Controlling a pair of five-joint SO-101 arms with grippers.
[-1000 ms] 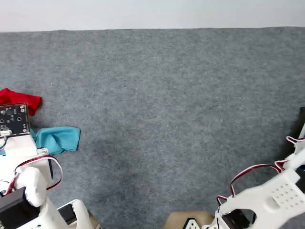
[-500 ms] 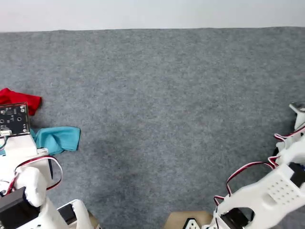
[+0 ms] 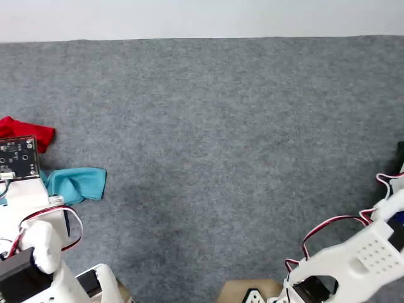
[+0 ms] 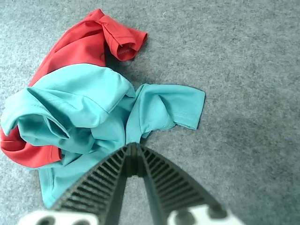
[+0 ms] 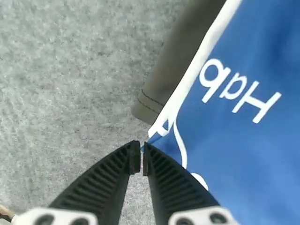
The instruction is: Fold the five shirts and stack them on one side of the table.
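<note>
Your left gripper point(image 4: 134, 152) hangs with its ribbed jaws pressed together, the tips meeting over the near edge of a crumpled teal shirt point(image 4: 84, 108); you cannot tell from here whether any cloth is pinched between them. The teal shirt lies partly on top of a red shirt point(image 4: 86, 40), and 1 teal sleeve spreads flat onto the grey felt table point(image 3: 221, 126). From the high view, both garments sit at the table's left edge, the red shirt point(image 3: 22, 131) farther back and the teal shirt point(image 3: 77, 182) nearer, just beside the left arm point(image 3: 28, 202). Your right gripper point(image 5: 141, 159) is closed to a hairline gap, its tips just beside the white-trimmed corner of a blue shirt point(image 5: 243, 117). The blue shirt overlaps an olive shirt point(image 5: 183, 51) that also lies on the felt. The right arm point(image 3: 360, 259) sits at the table's near right corner.
</note>
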